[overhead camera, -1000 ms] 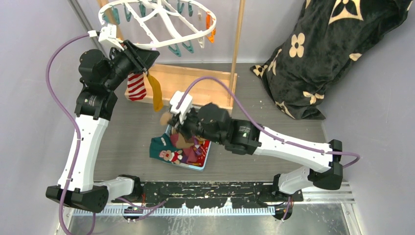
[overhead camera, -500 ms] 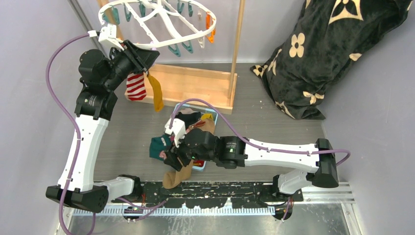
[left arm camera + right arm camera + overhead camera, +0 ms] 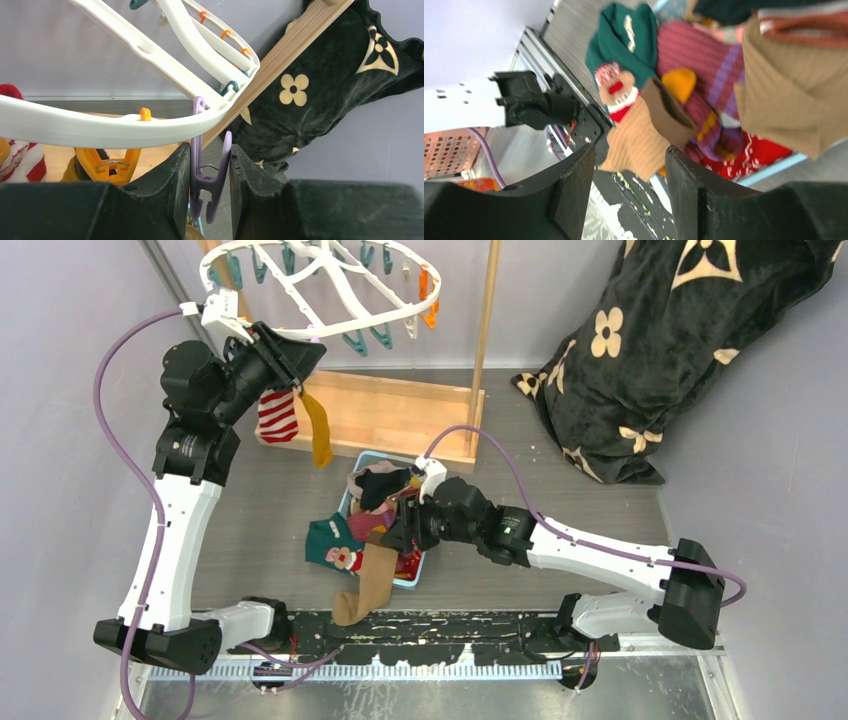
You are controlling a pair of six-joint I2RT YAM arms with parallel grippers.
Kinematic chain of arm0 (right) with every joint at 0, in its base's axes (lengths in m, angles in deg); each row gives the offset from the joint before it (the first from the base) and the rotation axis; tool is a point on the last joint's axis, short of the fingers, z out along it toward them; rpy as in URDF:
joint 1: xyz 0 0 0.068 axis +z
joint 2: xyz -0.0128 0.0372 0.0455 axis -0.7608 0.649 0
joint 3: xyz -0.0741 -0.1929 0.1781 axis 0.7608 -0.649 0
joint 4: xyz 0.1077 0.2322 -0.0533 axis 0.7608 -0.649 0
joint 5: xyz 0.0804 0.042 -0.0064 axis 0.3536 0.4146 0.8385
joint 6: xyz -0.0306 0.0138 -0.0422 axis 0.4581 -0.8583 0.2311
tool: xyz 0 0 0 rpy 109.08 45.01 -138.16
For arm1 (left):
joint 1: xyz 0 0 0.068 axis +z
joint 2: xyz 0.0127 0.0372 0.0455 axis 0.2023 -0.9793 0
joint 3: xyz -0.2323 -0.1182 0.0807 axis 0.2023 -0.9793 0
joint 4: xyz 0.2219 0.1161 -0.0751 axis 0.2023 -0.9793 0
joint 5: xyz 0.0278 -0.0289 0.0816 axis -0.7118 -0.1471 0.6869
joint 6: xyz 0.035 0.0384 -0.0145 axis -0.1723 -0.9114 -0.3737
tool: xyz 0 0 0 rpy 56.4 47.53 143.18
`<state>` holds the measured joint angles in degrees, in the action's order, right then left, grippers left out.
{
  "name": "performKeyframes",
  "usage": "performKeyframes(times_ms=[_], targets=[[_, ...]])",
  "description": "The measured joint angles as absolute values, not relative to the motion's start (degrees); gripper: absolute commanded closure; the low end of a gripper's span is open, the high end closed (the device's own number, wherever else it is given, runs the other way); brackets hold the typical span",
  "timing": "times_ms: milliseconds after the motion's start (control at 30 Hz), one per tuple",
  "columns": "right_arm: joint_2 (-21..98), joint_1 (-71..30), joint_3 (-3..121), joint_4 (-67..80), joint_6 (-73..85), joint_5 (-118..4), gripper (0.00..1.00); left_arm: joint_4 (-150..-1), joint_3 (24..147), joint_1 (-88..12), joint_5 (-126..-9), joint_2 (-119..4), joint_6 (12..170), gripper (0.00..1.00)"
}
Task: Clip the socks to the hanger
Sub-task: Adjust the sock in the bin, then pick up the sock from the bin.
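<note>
Now squeezing a purple clip [image 3: 209,176] ready with left fingers [image 3: 167,197], holding right fingers [image 3: 574,192] wide over socks [image 3: 639,142] to grab.

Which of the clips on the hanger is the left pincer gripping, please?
The lilac clip, squeezed in the left pincer just below the hanger rim; the orange clip beside it sits outside the fingers.
</note>
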<state>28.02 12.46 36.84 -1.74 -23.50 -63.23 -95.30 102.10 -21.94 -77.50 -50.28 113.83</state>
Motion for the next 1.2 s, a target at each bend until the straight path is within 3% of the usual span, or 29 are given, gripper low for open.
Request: performKeyframes(times_ms=[500, 967, 1200], targets=[[34.57, 6.52, 26.16, 13.05, -33.34, -51.27, 0.47, -95.30, 102.10, -21.94, -77.47, -50.28, 113.83, 1.00], [36.08, 5.18, 24.98, 18.17, -34.69, -48.58, 0.51, -95.39, 102.34, -21.94, -77.50, -50.28, 113.83, 1.00], [37.26, 5.10, 24.01, 18.74, -34.80, -47.93, 0.58, -95.39, 102.37, -21.94, -77.47, -50.28, 113.85, 1.00]])
